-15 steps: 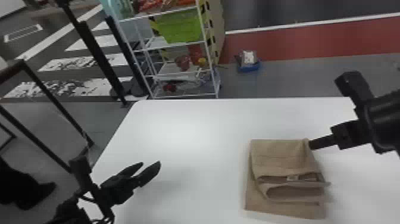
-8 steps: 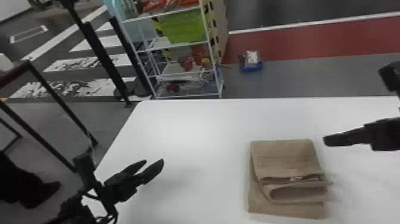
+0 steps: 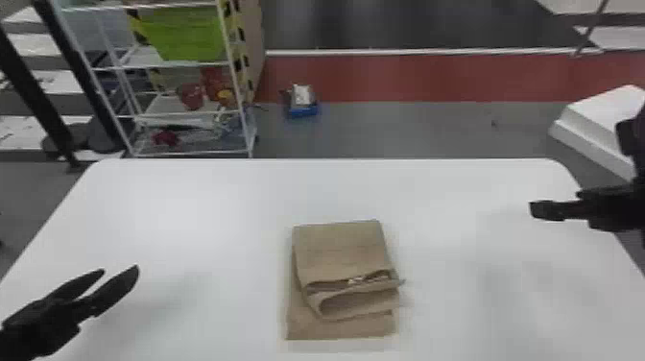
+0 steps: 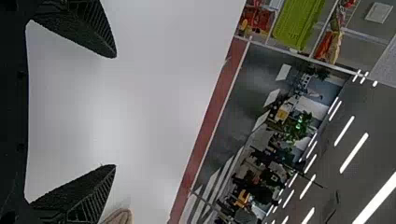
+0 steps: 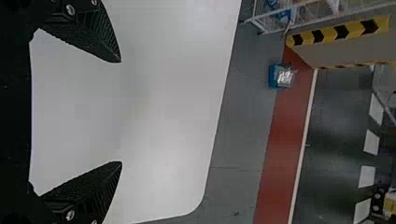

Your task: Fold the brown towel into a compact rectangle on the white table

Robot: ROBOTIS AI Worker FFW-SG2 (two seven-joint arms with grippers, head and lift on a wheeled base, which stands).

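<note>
A brown fabric towel point(image 3: 338, 254), folded into a layered, roughly rectangular stack, lies on a white table point(image 3: 206, 206) with rounded far corners. It rests around the middle of the tabletop from left to right, toward the near side. Its upper layers form a smooth panel at the far end and curl into loose, open loops toward the near end. A bottom layer reaches out beyond those loops on the near side, and a narrow strip of it shows along the left. A small pale patch point(image 3: 356, 280) sits in the upper loop, and a thin corner pokes out to the right.

The left black gripper point(image 3: 120, 270) is above the table, to the left of the towel and well apart from it. Its jaws are released, the two flat fingers parted wide with white tabletop seen between them.

The right black gripper point(image 3: 552, 206) is over the table's right side, farther off than the towel and well apart from it. Its jaws are also released, with a broad gap between the fingers.

Beyond the table on the left stands a white metal shelf rack point(image 3: 240, 113) holding a bright green bin point(image 3: 185, 33). A blue container point(image 3: 303, 111) sits on the grey floor point(image 3: 408, 129), near a red floor band point(image 3: 408, 79).
</note>
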